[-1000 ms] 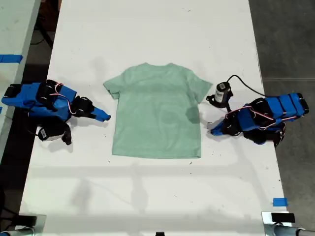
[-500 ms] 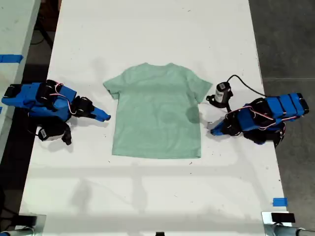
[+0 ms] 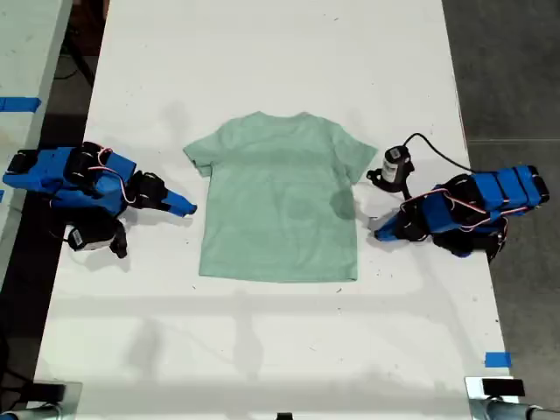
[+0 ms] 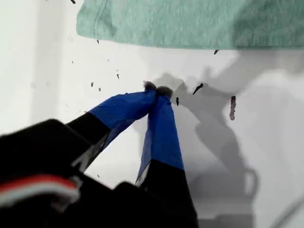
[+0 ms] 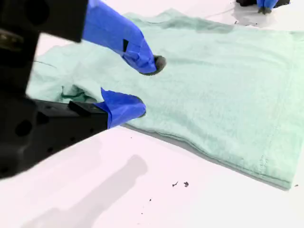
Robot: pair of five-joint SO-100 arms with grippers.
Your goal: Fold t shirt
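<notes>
**Shirt flat mid-table, both grippers parked at its sides**

The white table fills the exterior view. The t shirt lies flat and unfolded at its middle, neck toward the top of that view, hem toward the bottom, both sleeves spread.

We have a blue arm on each side, both low on the table and pointing in at the shirt.

Our first gripper is at the exterior view's right, beside the shirt's lower side edge with bare table between. In its wrist view the gripper has its fingertips pressed together on nothing, and the shirt lies just ahead.

Our second gripper is at the exterior view's left, just off the shirt's side edge below the sleeve. In its wrist view the gripper has its fingers moderately apart and empty, and the shirt spreads out beyond them.

Small stuff:
- A small black cylinder on a cable sits near the sleeve on the exterior view's right.
- A piece of blue tape is at that view's lower right.
- Dark specks dot the table near the first gripper.
</notes>
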